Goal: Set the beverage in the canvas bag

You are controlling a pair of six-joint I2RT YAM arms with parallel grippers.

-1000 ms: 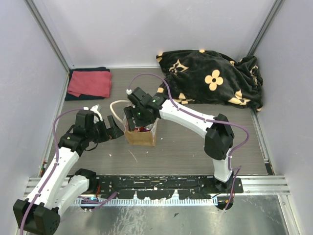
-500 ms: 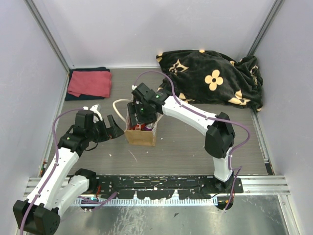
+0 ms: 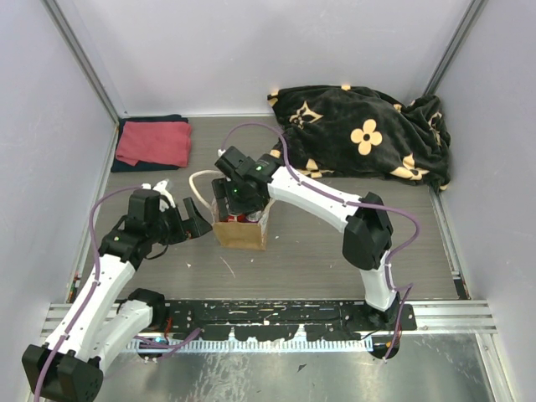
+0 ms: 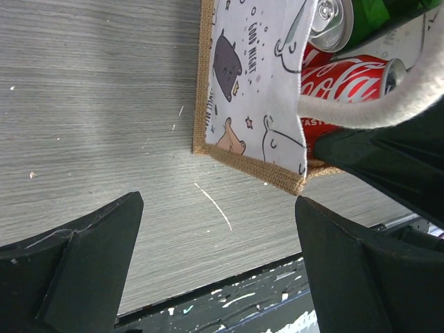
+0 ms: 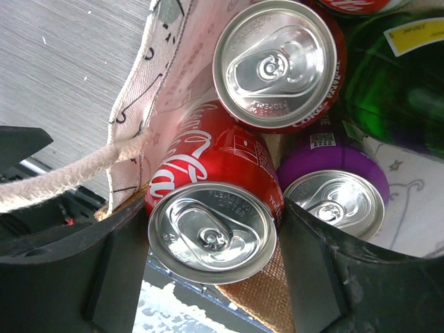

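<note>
red can at the bag's mouth, right arm on it

my right end effector (image 5: pixel 214 225) is clamped a quarter shut on the red can (image 5: pixel 208 232). the can is upright, top toward the wrist, in the canvas bag (image 3: pixel 243 233) beside another red can (image 5: pixel 281 62), a purple can (image 5: pixel 333 187) and a green bottle (image 5: pixel 395 90). i can't tell if it's seated, so i'd go straight down. my left end effector (image 3: pixel 191 219) hangs wide and empty, just left of the bag.

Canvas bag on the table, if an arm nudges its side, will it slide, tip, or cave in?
The canvas bag would probably dent first: its printed lining bends loosely at the rim. With the red can and other cans inside it likely sits heavy and resists tipping. The rope handle looks stiff.
</note>
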